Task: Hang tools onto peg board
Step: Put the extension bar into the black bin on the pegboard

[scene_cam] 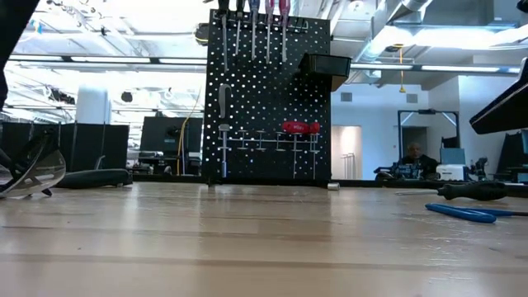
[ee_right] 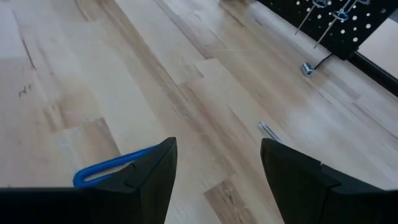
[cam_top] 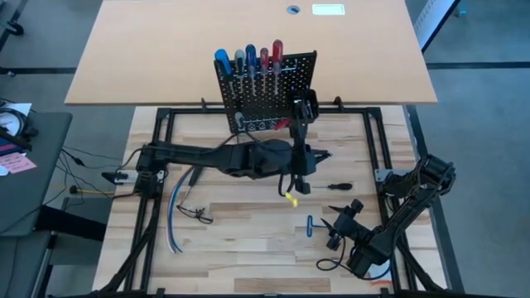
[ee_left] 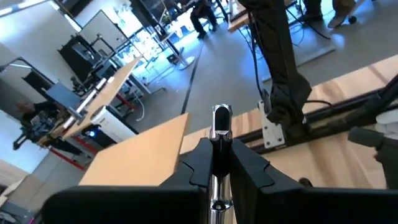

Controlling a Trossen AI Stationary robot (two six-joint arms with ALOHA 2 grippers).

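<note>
Left wrist view showed the left gripper (ee_left: 221, 163) clenched on a thin shiny metal tool (ee_left: 221, 121). Near the black perforated peg board (cam_top: 267, 93), it hung raised. The right gripper (ee_right: 217, 171) stood released over the wooden table (ee_right: 124, 81).

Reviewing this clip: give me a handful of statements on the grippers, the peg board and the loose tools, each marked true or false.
1. The left gripper is shut on a thin metal tool. True.
2. The right gripper holds the blue-handled tool. False: its fingers are open and empty, and that tool lies on the table.
3. Screwdrivers already stand in a row along the top of the peg board. True.
4. The peg board lies flat on the table. False: it stands upright.
5. A black-handled screwdriver lies loose on the table. True.
</note>
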